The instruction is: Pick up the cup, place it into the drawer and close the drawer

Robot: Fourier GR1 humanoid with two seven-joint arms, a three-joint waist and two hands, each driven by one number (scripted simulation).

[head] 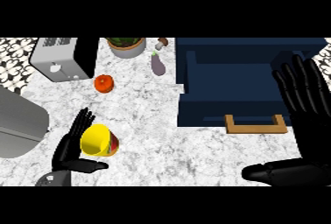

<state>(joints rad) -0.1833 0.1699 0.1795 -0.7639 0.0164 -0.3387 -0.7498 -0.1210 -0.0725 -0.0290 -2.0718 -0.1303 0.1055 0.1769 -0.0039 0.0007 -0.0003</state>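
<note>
Marble-patterned white counter top (149,127) fills most of the frame. In the lower left lies a bright yellow cup with a red pattern outside, tipped on its side with its mouth toward the left. The black left hand (70,151) stands just at the cup's left edge, fingers straight and pointing up the frame, thumb stretched out to the right beneath the cup; the hand is spread apart and not wrapped round the cup, and whether it touches the cup cannot be told.

At the right of the frame sits a dark blue drawer (233,83), pulled open, with a light wooden handle (255,124) on its front edge toward the lower middle. The cup is well apart from the drawer, out on the counter. The black right hand (304,109) shows along the right edge, partly over the drawer's right side, fingers straight and up, thumb out to the left at the bottom; it is open and holds nothing.

In the upper left stands a silver and black toaster (63,57). Near it lies a small orange-red round vegetable (104,83). At the top middle are a grey pot with a green plant (127,46), a purple aubergine (158,64) and a small brown mushroom (161,43).
</note>
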